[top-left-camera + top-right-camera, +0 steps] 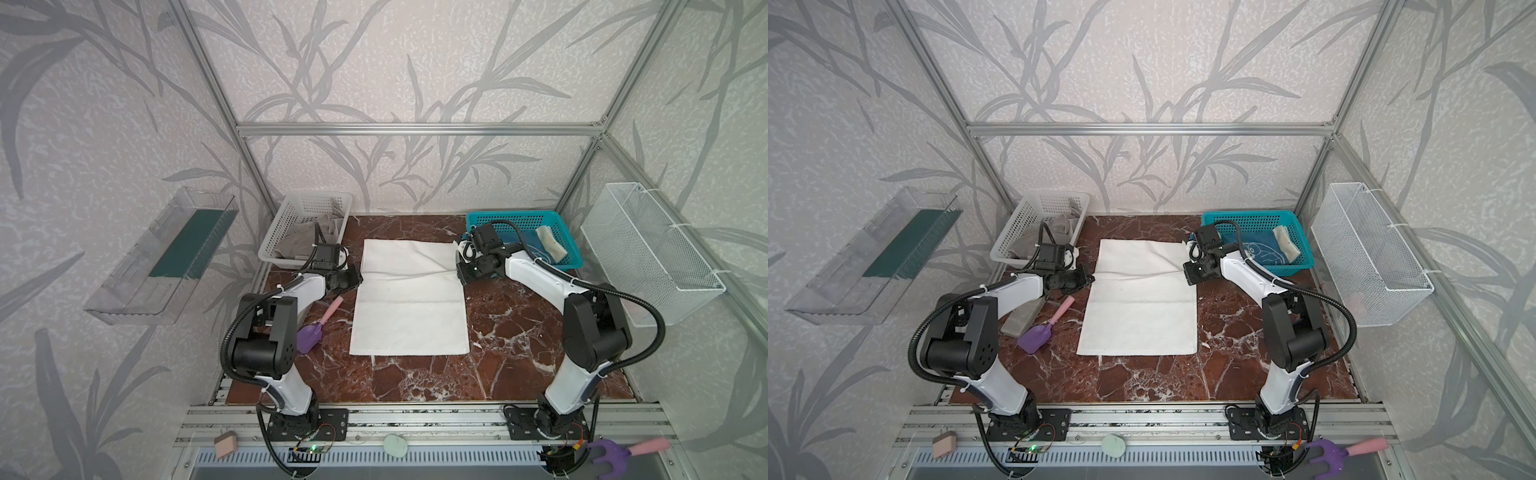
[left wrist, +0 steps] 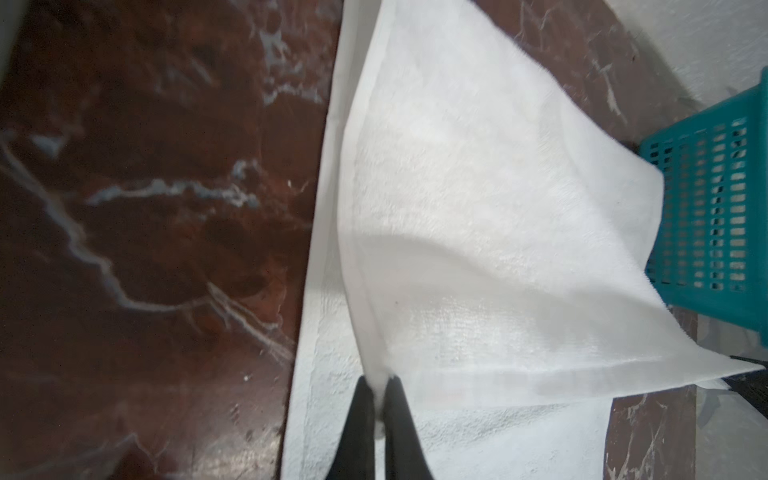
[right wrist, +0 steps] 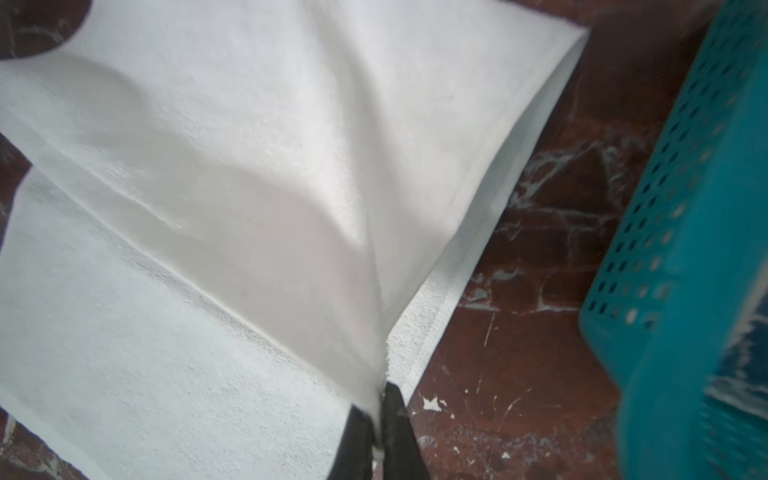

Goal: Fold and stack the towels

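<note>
The grey towel [image 1: 296,244] lies crumpled in the white basket [image 1: 286,220] at the far-left corner of the tabletop [image 1: 519,332], not yet folded. Just in front of the basket, the left end effector [image 1: 358,279] is pinched tight on a corner of the white towel [image 1: 409,320], which lies spread in the middle of the tabletop. The left wrist view shows its two dark fingers [image 2: 357,415] closed with the hem caught between them. A purple scoop [image 1: 309,334] lies on the marble beside the towel's left edge, clear of it. Across the cloth, the right end effector [image 1: 460,270] grips the matching corner in the same narrow pinch — the far part of the towel is raised and doubled back over the rest, sagging between the two holds. At the far-right corner, the blue-and-cream towel [image 1: 1264,253] sits in the teal basket [image 1: 515,216], apparently folded.

The step in hand looks to be the first fold of the white towel, far half onto near half. The next move calls for both arms to carry their corners evenly toward the near edge, lay them square on the near corners and let go together — an uneven pull would skew the hem.
</note>
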Action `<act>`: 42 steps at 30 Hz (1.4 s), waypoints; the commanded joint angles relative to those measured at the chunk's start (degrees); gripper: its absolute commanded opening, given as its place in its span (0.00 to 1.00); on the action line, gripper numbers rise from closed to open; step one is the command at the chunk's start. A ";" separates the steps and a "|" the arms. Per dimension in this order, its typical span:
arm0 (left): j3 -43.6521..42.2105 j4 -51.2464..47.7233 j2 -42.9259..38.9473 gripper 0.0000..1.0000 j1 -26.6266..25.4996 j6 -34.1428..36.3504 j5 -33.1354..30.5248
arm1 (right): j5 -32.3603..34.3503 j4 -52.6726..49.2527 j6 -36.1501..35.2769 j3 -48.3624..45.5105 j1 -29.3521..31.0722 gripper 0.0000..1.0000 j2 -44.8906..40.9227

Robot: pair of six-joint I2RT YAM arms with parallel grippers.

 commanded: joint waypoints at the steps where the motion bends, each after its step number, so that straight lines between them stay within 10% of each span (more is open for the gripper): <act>1: -2.92 -0.70 -2.16 0.00 -1.74 -0.67 -1.78 | 1.71 0.53 0.23 -1.55 0.32 0.00 -0.17; 16: 10.77 -17.71 -12.24 0.00 -1.00 5.39 -3.37 | 7.90 -17.42 -5.08 15.51 0.41 0.00 -8.03; 32: -11.68 -11.42 -16.12 0.00 -2.12 0.62 -1.22 | 2.69 -5.58 3.15 -18.08 4.86 0.00 -13.80; 42: -15.05 -6.59 -10.69 0.00 -5.04 -3.26 -2.59 | 3.89 -3.55 2.31 -14.98 4.55 0.00 -5.39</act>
